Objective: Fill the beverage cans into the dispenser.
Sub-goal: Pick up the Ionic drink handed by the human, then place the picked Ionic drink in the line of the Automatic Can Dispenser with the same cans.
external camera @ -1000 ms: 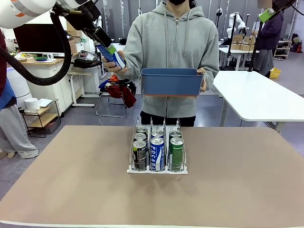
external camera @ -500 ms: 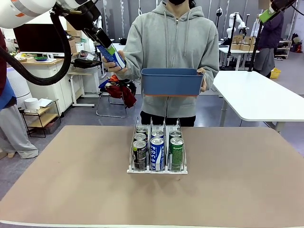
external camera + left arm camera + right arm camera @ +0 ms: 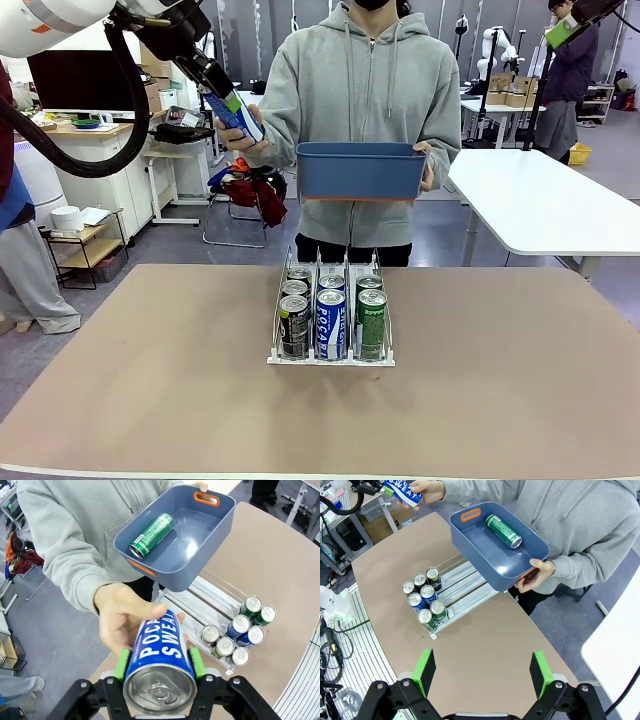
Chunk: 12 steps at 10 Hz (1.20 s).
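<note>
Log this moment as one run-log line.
left gripper shut on blue can, person's hand on it | right gripper open | bin: one green can | dispenser: seven cans

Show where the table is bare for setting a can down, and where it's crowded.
Bare tabletop lies left, right and robot-side of the dispenser. Its lanes are free behind the seven cans. Crowded: the lanes' front, and the far edge under the blue bin.

Lab hall: white worktable (image 3: 540, 205), desk monitor (image 3: 68, 80), storage cabinet (image 3: 100, 185).
</note>
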### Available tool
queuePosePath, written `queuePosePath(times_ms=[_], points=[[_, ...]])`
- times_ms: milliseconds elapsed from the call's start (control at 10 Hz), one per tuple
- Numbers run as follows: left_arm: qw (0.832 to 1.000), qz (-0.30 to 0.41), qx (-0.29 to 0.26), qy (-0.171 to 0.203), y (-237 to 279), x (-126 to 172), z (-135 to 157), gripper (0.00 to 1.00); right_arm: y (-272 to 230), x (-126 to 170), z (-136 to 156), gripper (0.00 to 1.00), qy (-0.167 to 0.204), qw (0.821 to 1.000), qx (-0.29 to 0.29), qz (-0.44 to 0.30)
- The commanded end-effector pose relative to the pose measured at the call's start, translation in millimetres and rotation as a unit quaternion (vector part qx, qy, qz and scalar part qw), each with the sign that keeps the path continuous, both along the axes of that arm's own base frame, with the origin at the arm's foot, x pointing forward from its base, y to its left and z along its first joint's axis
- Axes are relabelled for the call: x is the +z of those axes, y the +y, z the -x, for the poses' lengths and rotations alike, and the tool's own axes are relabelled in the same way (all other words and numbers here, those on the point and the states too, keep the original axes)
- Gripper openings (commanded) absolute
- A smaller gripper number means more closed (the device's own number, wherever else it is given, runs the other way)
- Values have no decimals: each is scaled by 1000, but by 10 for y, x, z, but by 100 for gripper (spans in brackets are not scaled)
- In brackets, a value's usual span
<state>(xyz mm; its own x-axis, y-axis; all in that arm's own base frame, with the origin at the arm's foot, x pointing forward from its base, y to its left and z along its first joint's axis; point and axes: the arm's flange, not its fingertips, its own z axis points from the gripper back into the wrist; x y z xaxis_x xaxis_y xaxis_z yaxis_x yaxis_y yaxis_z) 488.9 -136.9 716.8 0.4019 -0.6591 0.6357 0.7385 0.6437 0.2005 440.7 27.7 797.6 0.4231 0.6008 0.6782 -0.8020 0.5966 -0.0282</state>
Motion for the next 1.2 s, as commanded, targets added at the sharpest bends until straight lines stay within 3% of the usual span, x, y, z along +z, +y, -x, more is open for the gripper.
queuePosePath(times_ms=[0,400,500,600,1100], points=[[1000,-5,19,-9,8,24,-8,0,1,-6,13,100,5,1000,-3,-4],[999,28,27,-4,37,35,-42,0,1,-6,13,100,5,1000,-3,-4],[999,29,22,16,49,3,-87,40,1,-6,13,100,5,1000,-3,-4],[1000,10,14,0,29,25,-10,40,1,-6,13,100,5,1000,-3,-4],[1000,10,14,0,29,25,-10,40,1,-6,13,100,5,1000,-3,-4]])
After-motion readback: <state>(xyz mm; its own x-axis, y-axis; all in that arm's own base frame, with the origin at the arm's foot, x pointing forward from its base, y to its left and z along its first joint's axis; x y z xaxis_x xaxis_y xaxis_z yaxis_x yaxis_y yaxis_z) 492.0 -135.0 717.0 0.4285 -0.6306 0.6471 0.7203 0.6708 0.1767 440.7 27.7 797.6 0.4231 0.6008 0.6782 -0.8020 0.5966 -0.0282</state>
